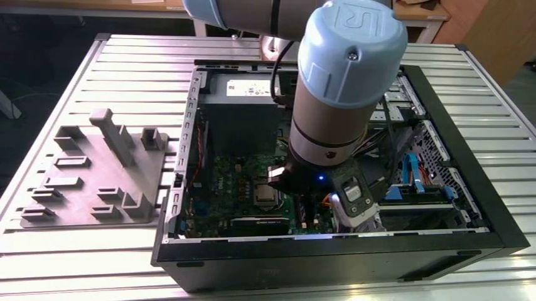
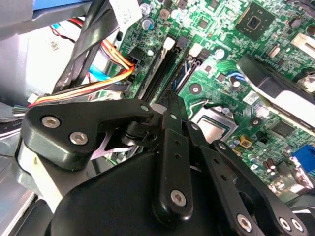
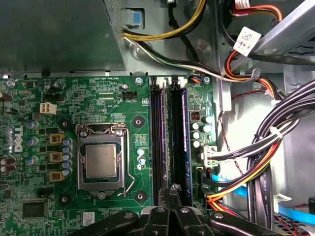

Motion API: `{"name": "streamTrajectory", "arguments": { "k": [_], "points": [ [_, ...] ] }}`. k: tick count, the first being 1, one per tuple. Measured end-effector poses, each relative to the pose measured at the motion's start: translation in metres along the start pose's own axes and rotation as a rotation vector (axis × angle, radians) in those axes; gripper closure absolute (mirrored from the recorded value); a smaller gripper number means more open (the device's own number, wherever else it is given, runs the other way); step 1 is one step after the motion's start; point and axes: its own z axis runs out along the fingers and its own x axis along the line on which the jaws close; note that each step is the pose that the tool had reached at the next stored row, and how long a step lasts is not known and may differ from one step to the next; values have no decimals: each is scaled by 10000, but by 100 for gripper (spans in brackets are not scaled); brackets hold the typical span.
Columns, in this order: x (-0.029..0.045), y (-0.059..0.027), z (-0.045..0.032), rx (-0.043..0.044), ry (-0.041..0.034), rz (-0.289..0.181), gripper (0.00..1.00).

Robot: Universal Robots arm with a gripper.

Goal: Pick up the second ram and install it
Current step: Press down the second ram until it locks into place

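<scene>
We see a slotted metal table [image 1: 125, 63] with a grey moulded tray [image 1: 84, 182] on the exterior view's left and an open black case [image 1: 335, 263] beside it. Wooden furniture [image 1: 494, 31] stands behind the table. The arm [image 1: 343, 94] reaches down into the case over the motherboard [image 3: 98, 93]. In both wrist views the gripper [image 3: 173, 189] has its fingers drawn narrow, tips together above the memory slots. The ram [image 3: 175, 137] seems to stand edge-on in its slot. We cannot tell whether the tips pinch it.
</scene>
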Motion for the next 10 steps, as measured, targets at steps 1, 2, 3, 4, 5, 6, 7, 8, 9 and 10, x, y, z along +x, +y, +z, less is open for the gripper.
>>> {"name": "streamTrajectory", "arguments": {
  "k": [1,2,3,4,5,6,7,8,9,10],
  "points": [
    [0,0,10,-4,-1,0,93],
    [1,-2,20,-3,0,0,93],
    [1,-3,29,-2,0,0,93],
    [2,-4,30,-7,1,1,93],
    [2,-3,30,-19,1,1,93],
    [2,-3,30,-20,2,1,93],
    [2,-3,31,-24,2,2,93],
    [2,-4,36,-28,1,1,93],
    [2,-4,42,-26,2,1,93],
    [2,-5,48,-22,3,1,93]
  ]
}}
